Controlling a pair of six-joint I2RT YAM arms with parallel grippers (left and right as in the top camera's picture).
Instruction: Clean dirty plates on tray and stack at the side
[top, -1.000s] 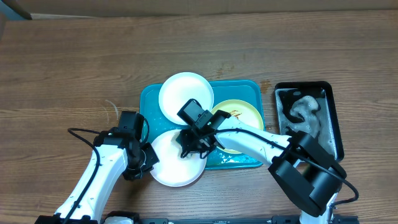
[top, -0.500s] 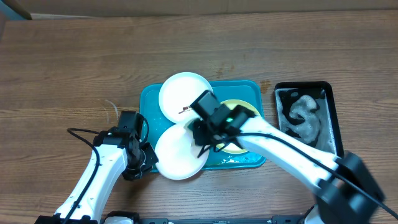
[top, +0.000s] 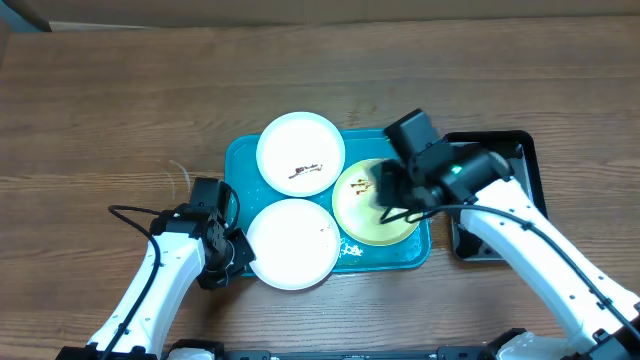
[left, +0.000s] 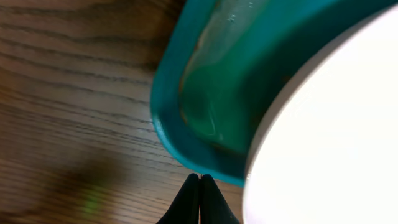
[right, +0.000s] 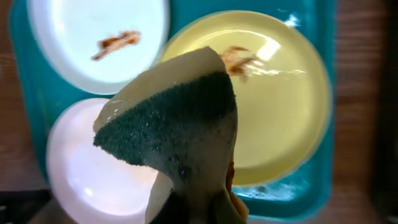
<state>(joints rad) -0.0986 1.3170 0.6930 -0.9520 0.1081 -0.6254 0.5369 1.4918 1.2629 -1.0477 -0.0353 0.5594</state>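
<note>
Lying on a wood-grained table, the turquoise plastic tray is rectangular with rounded corners and a raised rim, and its floor looks glossy and wet. It carries three round shallow plates. The far white plate bears a brown smear. The near white plate looks clean, and its edge reaches past the tray's near rim. The pale yellow-green plate, on the right side, has a shiny wet surface and a small brown smear near its middle.

The left pincer has its dark fingertips pressed together with nothing between them, just outside the tray's corner and beside the near white plate.

The right pincer is clamped on a sponge with a coarse dark green scouring face and a pale backing, held over the yellow-green plate. The sponge does not touch the plate.

A glossy black tray lies right of the turquoise one.
</note>
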